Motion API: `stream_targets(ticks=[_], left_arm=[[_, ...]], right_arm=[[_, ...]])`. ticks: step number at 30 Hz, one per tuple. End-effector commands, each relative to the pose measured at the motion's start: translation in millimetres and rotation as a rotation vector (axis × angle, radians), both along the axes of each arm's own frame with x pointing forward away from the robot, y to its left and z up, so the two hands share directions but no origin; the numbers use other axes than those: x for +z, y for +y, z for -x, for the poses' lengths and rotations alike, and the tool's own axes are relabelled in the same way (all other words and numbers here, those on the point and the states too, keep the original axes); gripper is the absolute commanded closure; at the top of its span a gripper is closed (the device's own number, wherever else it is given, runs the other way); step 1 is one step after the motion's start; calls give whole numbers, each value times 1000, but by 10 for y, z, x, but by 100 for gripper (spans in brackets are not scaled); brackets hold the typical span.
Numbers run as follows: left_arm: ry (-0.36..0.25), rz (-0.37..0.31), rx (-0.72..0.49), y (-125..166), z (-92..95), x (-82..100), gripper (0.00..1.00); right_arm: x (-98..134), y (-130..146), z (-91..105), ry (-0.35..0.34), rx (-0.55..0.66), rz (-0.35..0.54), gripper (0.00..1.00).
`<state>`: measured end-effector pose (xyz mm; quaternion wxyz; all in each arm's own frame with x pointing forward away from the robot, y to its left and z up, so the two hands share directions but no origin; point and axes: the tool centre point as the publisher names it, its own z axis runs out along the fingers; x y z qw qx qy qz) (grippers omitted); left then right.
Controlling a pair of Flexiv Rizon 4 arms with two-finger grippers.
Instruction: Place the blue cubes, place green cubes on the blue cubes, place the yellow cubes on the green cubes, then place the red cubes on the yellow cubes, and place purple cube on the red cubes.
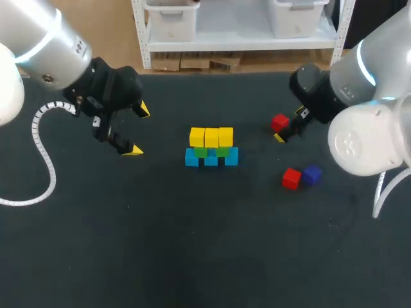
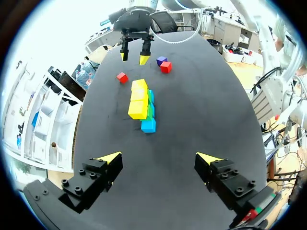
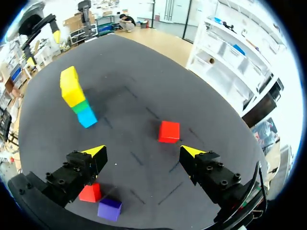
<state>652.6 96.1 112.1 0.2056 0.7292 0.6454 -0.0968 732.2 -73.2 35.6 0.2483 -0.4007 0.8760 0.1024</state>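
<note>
Yellow cubes (image 1: 211, 136) top the stack (image 1: 211, 156); right gripper (image 3: 142, 151), fingers wide, hangs seemingly just beside a red cube (image 3: 169, 132); left gripper (image 2: 159, 156) likewise spread.

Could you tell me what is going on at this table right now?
Two arms are building a cube stack. In the middle of the table, yellow cubes sit on green cubes, which sit on blue cubes. The right gripper is open, with one red cube just ahead of its fingers, not gripped. A second red cube and the purple cube lie side by side on the table. The left gripper is open and empty.
</note>
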Motion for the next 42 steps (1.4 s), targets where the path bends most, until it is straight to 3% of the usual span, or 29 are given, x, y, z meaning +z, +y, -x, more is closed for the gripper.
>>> stream_targets(ticks=[1,15,29,30,31,32,34,37,39,42], left_arm=[[-1,4,-4,12,-4,-5,0],[-1,4,-4,12,-4,-5,0],[-1,4,-4,12,-4,-5,0],[-1,4,-4,12,-4,-5,0],[-1,4,-4,12,-4,-5,0],[-1,4,-4,12,-4,-5,0],[-1,4,-4,12,-4,-5,0],[-1,4,-4,12,-4,-5,0],[-1,4,-4,12,-4,-5,0],[-1,4,-4,12,-4,-5,0]], right_arm=[[-140,27,-132,5,-13,-9,0],[-325,-62,-403,22,-51,-38,0],[-436,-38,-497,42,-67,-31,1],[-445,-27,-498,42,-67,-33,25],[-453,-18,-499,43,-67,-33,42],[-460,-9,-499,44,-67,-34,51],[-470,2,-498,46,-68,-34,54],[-474,8,-496,49,-70,-32,76],[-475,10,-495,49,-72,-31,96],[-474,12,-493,46,-71,-28,100]])
